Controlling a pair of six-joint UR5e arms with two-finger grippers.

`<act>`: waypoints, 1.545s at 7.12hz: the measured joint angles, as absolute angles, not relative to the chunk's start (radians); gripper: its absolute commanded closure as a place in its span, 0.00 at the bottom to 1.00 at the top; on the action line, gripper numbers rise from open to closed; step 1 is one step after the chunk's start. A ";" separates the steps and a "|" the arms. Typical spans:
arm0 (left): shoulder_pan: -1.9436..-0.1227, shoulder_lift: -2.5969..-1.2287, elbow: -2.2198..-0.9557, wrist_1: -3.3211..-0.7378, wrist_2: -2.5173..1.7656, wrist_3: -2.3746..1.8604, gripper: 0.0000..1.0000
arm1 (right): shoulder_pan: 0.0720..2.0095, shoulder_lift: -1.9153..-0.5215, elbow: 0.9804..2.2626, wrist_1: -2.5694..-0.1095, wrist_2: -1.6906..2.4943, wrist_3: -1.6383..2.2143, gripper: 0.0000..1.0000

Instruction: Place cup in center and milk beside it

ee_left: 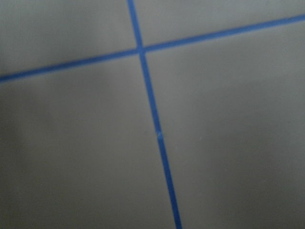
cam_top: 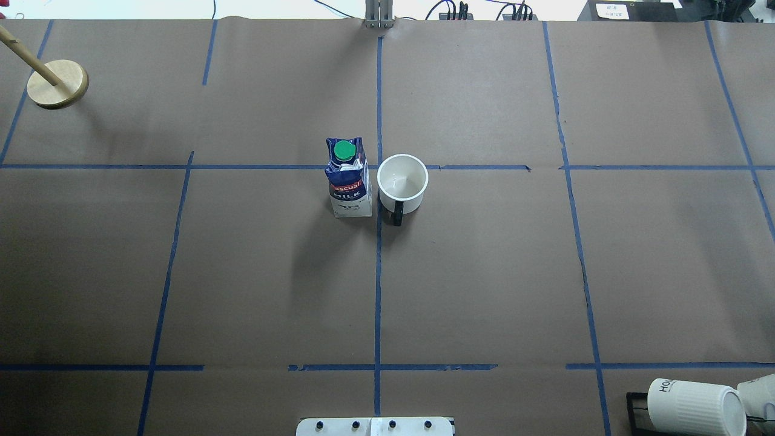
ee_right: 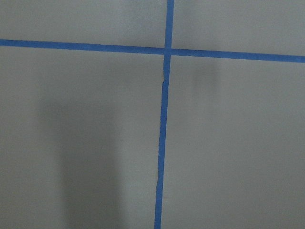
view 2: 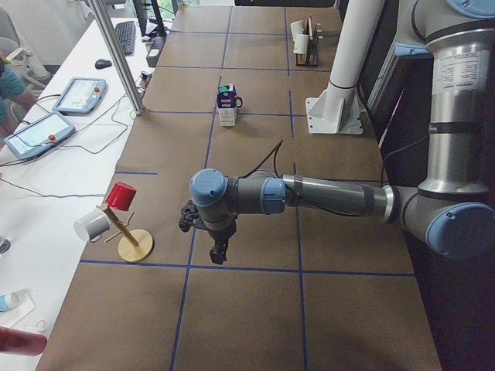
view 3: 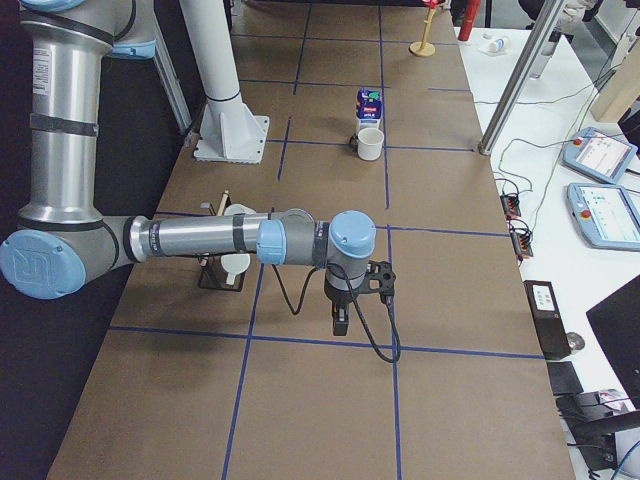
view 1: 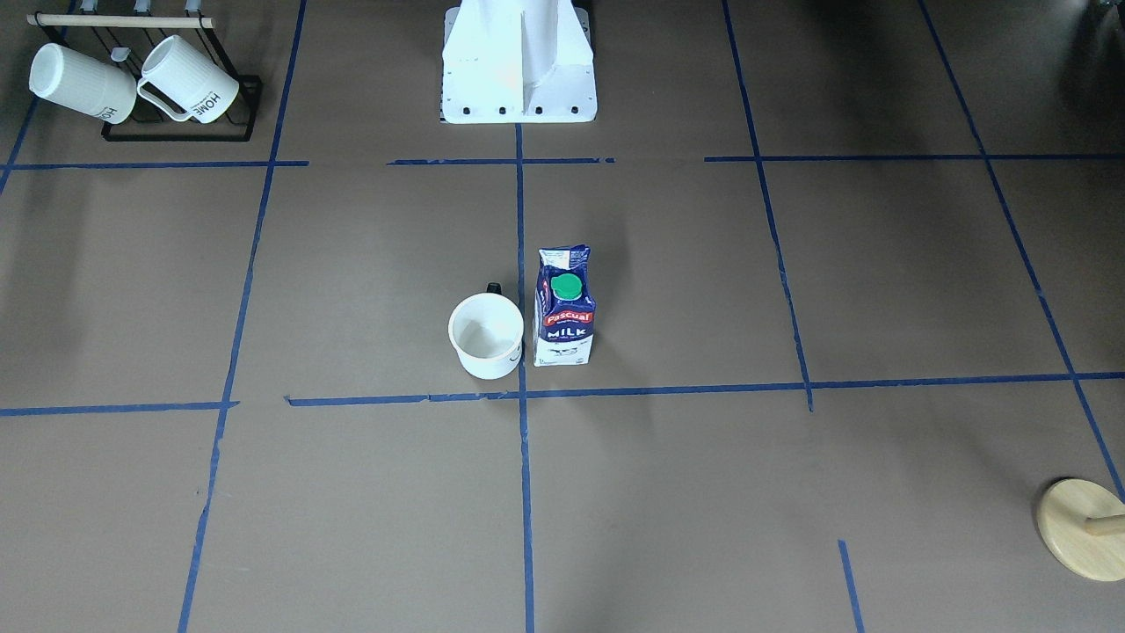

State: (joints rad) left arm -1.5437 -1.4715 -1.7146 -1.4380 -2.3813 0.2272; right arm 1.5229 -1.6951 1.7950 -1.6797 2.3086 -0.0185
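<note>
The white cup (view 1: 486, 336) stands upright by the center crossing of blue tape (view 1: 523, 394), its dark handle toward the robot. It also shows in the overhead view (cam_top: 402, 183). The blue and white milk carton (view 1: 564, 308) with a green cap stands upright right beside it, across the tape line (cam_top: 349, 178). The left gripper (view 2: 219, 251) shows only in the exterior left view, hanging low over the table far from both; it is open. The right gripper (view 3: 340, 320) shows only in the exterior right view, likewise far off; it is open.
A black rack (view 1: 176, 132) with two ribbed "HOME" mugs (view 1: 189, 81) stands at the table's corner on the robot's right. A wooden peg stand (cam_top: 57, 83) stands at the far left corner. The white robot base (view 1: 518, 66) is at the near edge.
</note>
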 measured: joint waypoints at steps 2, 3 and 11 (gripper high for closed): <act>-1.547 -1.460 -1.704 -1.438 -2.373 0.226 0.00 | 1.522 -1.694 1.794 -1.679 2.309 -0.019 0.00; -1.549 -1.461 -1.704 -1.438 -2.345 0.226 0.00 | 1.522 -1.693 1.793 -1.679 2.309 -0.020 0.00; -1.549 -1.461 -1.716 -1.440 -2.315 0.231 0.00 | 1.522 -1.691 1.795 -1.680 2.315 -0.020 0.00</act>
